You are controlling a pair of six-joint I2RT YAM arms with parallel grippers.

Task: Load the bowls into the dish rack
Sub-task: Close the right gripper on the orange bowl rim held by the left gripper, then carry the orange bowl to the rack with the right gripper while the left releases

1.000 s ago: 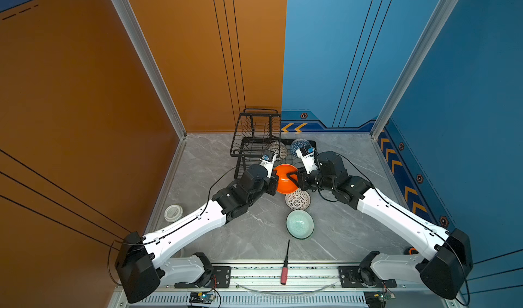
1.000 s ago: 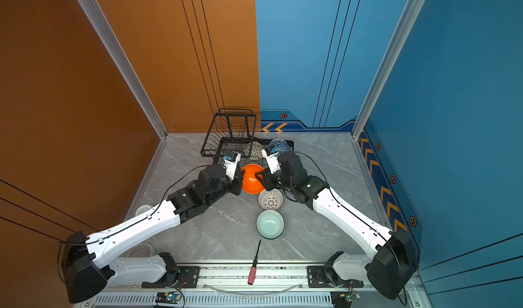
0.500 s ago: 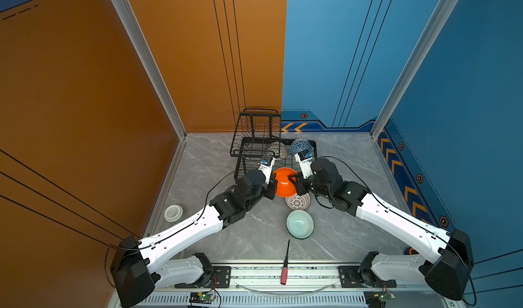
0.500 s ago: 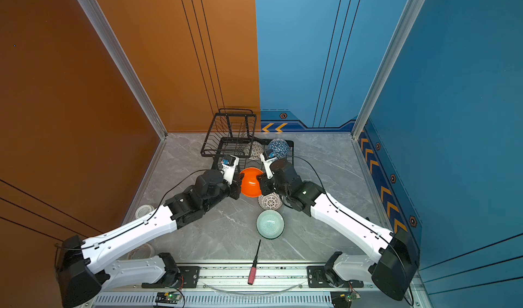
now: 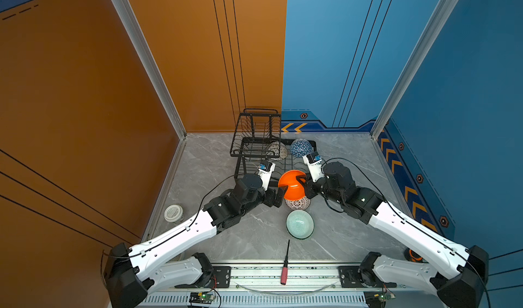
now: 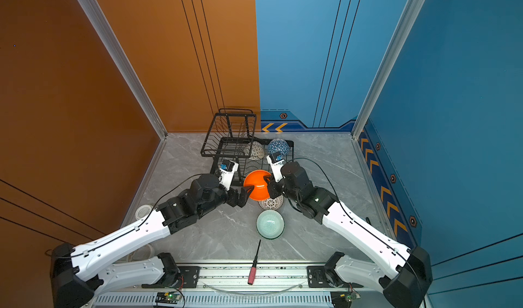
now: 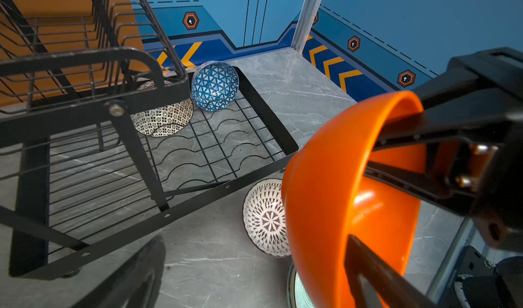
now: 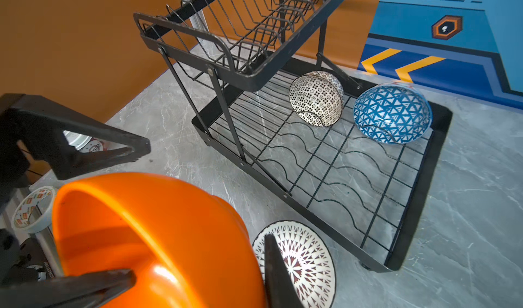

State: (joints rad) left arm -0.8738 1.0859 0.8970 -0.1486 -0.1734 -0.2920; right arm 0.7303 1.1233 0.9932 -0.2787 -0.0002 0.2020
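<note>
Just outside the dish rack's (image 8: 423, 193) near edge, aloft: orange bowl (image 5: 291, 185), handed over
Right gripper (image 5: 303, 182) pinches its rim; left gripper (image 5: 280, 196) just sprang wide, releasing it, so racking falls rightward; blue-white bowl (image 5: 301, 148) and geometric bowl (image 5: 278, 150) already at the rack's far edge

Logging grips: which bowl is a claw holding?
The plain orange bowl, pinched at its rim by the right claw; the others lie in the dish rack or on the table.
</note>
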